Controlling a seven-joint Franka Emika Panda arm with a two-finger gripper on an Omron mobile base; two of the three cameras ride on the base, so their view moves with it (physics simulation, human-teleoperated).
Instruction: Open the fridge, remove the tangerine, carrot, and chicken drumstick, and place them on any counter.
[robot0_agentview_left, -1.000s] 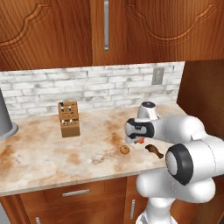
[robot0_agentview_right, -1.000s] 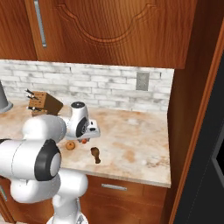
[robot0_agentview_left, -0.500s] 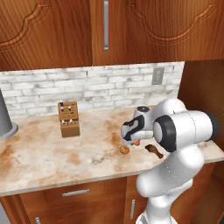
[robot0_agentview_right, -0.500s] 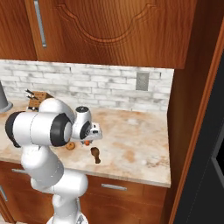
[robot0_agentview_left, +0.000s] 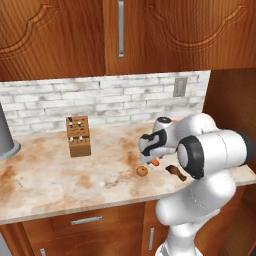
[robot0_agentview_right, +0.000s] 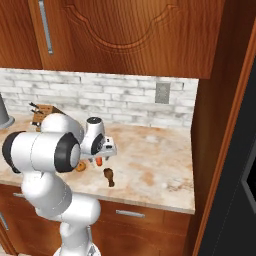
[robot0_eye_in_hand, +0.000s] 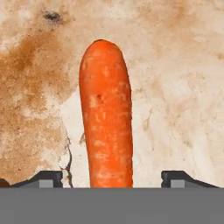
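Fingers spread wide apart, dark tips standing clear of the carrot on either side, nothing clamped. In the hand view the carrot lies lengthwise between the tips on the beige marbled desk, rounded end pointing away from the hand, a rusty brown blotch beside it. Left base view: the fingers sit low over the desk, with the carrot showing as a bit of orange under the hand. The tangerine is on the desk just beside the carrot, toward the front edge. The chicken drumstick lies near, just beside the white arm. Right base view: carrot under the hand, chicken drumstick just beside it toward the front, tangerine half hidden by the arm. Wooden knife block stands well apart, near the white brick backsplash. Dark fridge edge at the right side of the right base view.
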